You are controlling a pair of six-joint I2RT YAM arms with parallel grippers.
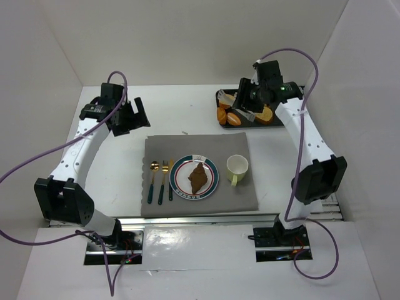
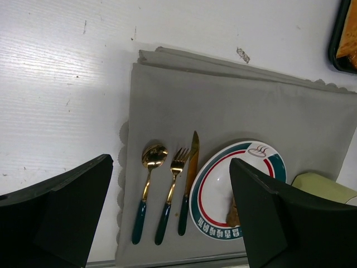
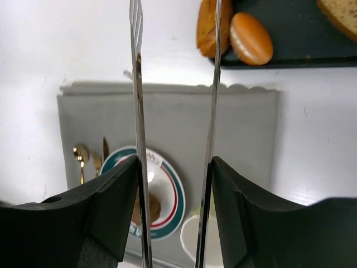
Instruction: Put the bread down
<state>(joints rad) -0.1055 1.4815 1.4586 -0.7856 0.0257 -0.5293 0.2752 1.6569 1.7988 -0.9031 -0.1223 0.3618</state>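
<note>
- We find the brown bread piece (image 1: 198, 177) lying on the plate (image 1: 214, 181). Both wrist views hide part of it behind a finger.
- Right gripper (image 3: 174, 162): jaws clamped on the tongs (image 3: 136, 84). The blades stand apart with nothing between them, and their tips are cut off at the frame top.
- Left gripper (image 2: 170, 167): jaws wide apart, empty, near the placemat's (image 2: 234, 106) far left corner.
- Tray (image 3: 290, 39): cropped in the right wrist view, half covered by the arm from above. Rolls (image 3: 252, 38) lie on it.
- Cup (image 1: 237, 165): we see it whole only from above.
</note>
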